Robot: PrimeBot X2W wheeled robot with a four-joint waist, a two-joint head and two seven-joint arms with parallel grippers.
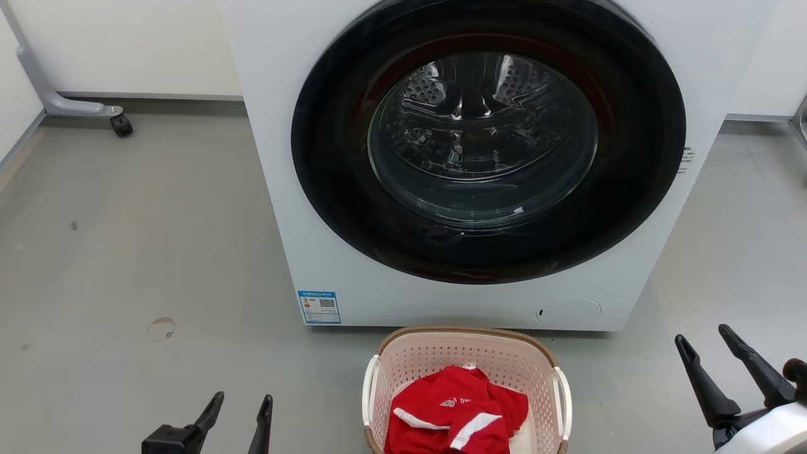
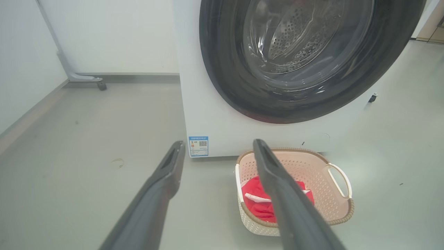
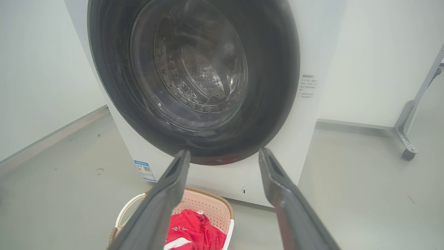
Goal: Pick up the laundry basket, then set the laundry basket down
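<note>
Left pincer (image 1: pixel 243 398) black with tapered fingers, right pincer (image 1: pixel 702 334) alike, silvery-white wrist (image 1: pixel 778 430)

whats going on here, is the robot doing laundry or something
A two-armed robot faces a white washing machine whose round door looks shut. The laundry basket sits on the grey floor just in front of the machine, with a red garment inside. The left gripper and right gripper hang open on either side of the basket, apart from it and holding nothing. The basket has not yet been picked up.
</note>
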